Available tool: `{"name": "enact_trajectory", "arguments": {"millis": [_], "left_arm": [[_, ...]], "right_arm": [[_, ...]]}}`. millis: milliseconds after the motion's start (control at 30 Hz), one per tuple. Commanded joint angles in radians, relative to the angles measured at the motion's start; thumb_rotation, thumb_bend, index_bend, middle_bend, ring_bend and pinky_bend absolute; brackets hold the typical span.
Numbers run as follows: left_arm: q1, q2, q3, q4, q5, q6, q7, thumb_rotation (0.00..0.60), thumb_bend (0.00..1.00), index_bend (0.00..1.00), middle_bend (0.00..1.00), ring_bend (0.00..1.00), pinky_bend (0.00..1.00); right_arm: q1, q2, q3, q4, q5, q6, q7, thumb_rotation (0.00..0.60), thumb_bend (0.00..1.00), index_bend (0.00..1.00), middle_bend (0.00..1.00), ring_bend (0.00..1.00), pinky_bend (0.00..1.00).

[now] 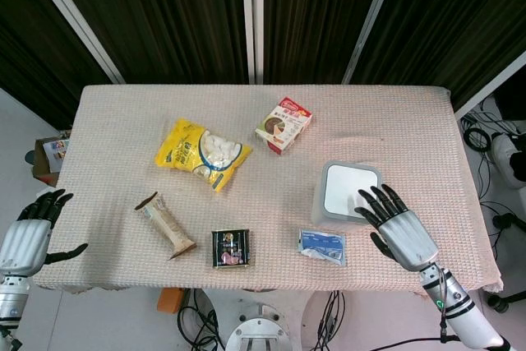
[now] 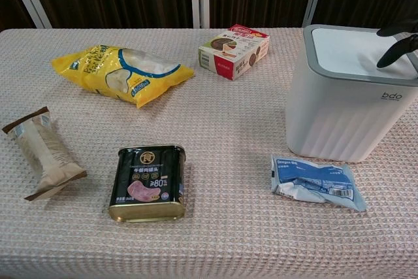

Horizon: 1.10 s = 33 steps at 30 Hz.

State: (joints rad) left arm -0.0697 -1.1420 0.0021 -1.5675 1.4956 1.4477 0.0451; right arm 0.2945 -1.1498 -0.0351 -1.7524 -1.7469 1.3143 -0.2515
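My right hand (image 1: 396,223) hovers at the near right corner of a white bin with a grey-rimmed lid (image 1: 349,191), fingers spread and holding nothing. In the chest view only its dark fingertips (image 2: 397,42) show, over the lid of the bin (image 2: 346,102). Off the table's near left corner, my left hand (image 1: 31,232) stays open and touches nothing. A blue-white packet (image 1: 322,246) lies just left of the right hand, in front of the bin.
On the woven tablecloth (image 1: 123,137) lie a yellow snack bag (image 1: 201,152), a red-and-white box (image 1: 283,124), a brown-beige wrapped bar (image 1: 167,225) and a black tin (image 1: 231,247). Dark curtains stand behind. Cables and a box lie on the floor at the sides.
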Motion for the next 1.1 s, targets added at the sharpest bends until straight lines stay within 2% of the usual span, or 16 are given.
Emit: {"name": "enact_trajectory", "arguments": {"millis": [33, 1100], "left_arm": [[0.0, -0.001, 0.0, 0.0, -0.001, -0.001, 0.001, 0.458, 0.03, 0.14, 0.1, 0.09, 0.21], [0.005, -0.007, 0.003, 0.006, 0.002, 0.003, 0.002, 0.457, 0.03, 0.14, 0.1, 0.09, 0.21]], "right_arm": [[0.0, 0.001, 0.001, 0.001, 0.0, 0.0, 0.002, 0.6, 0.35, 0.24, 0.0, 0.0, 0.0], [-0.004, -0.007, -0.004, 0.02, 0.003, -0.003, 0.012, 0.6, 0.35, 0.23, 0.0, 0.0, 0.0]]}}
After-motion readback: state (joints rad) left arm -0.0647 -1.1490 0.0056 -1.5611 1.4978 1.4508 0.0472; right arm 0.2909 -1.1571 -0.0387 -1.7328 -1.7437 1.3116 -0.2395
